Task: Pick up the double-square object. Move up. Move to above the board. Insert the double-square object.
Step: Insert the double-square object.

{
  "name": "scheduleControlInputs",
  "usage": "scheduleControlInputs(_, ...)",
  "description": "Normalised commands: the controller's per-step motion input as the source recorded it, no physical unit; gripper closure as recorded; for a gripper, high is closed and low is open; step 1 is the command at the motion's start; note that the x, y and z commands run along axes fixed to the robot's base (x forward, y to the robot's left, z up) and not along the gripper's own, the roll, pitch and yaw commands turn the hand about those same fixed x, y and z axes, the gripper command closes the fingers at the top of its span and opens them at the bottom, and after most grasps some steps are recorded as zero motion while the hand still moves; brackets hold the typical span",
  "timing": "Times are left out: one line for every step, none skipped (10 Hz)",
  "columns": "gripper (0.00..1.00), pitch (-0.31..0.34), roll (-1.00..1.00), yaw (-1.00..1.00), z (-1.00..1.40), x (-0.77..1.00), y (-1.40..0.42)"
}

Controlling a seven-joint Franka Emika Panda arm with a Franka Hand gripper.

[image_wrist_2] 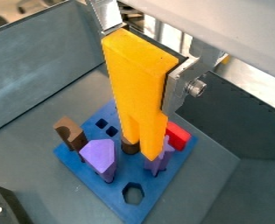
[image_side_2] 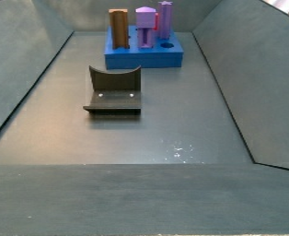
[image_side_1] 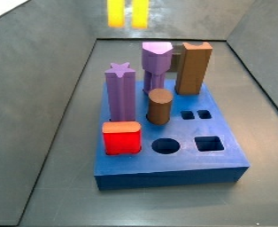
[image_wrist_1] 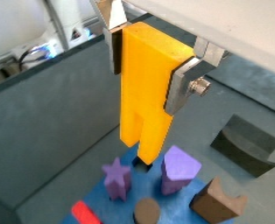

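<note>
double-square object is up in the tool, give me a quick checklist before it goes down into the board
1. Grip: the tool, above the board, has its silver fingers shut on the double-square object near its top. ok
2. Piece upright: it hangs roughly vertical in both wrist views. ok
3. Height: in a side view only its lower end shows, well above the pegs. ok
4. Target free: the two small square holes in the board are empty. ok
5. Alignment over those holes: the wrist views show the piece over the board, but exact centring is unclear. cannot tell
6. Neighbours: the brown rectangular block stands just behind the holes. clearance cannot tell
</note>
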Motion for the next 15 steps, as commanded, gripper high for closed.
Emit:
scheduleControlInputs(1.00, 0.131, 0.22, 0.30, 0.00, 0.75, -0.24)
scheduleControlInputs(1.00, 0.127, 0.24, 0.29, 0.00, 0.77, -0.24)
scheduleControlInputs(1.00, 0.149, 0.28, 0.28, 0.00, 0.75, -0.22)
scheduleControlInputs(1.00, 0.280, 0.32, 0.11, 0.00, 0.70, -0.23)
scheduleControlInputs(1.00, 0.340, 0.36, 0.01, 0.00, 0.69, -0.24)
scheduleControlInputs(1.00, 0.324, 0.36, 0.01, 0.00, 0.75, -0.19)
scheduleControlInputs(1.00, 0.291, 0.34, 0.01, 0.00, 0.82, -0.17)
scheduleControlInputs(1.00, 0.193, 0.24, 0.05, -0.15, 0.97, -0.17)
scheduleControlInputs(1.00, 0.036, 0.15, 0.03, -0.27, 1.00, -0.11)
scheduleControlInputs(1.00, -0.029, 0.04, 0.00, -0.29, 1.00, -0.02)
scheduleControlInputs(1.00, -0.074, 0.01, 0.00, -0.31, 1.00, 0.00)
scheduleControlInputs(1.00, -0.113, 0.00, 0.00, -0.31, 1.00, 0.00)
scheduleControlInputs(1.00, -0.161, 0.00, 0.00, -0.32, 0.96, 0.00)
scheduleControlInputs(1.00, -0.203, 0.00, 0.00, -0.26, 0.92, 0.00)
scheduleControlInputs(1.00, -0.203, 0.00, 0.00, -0.26, 0.92, 0.00)
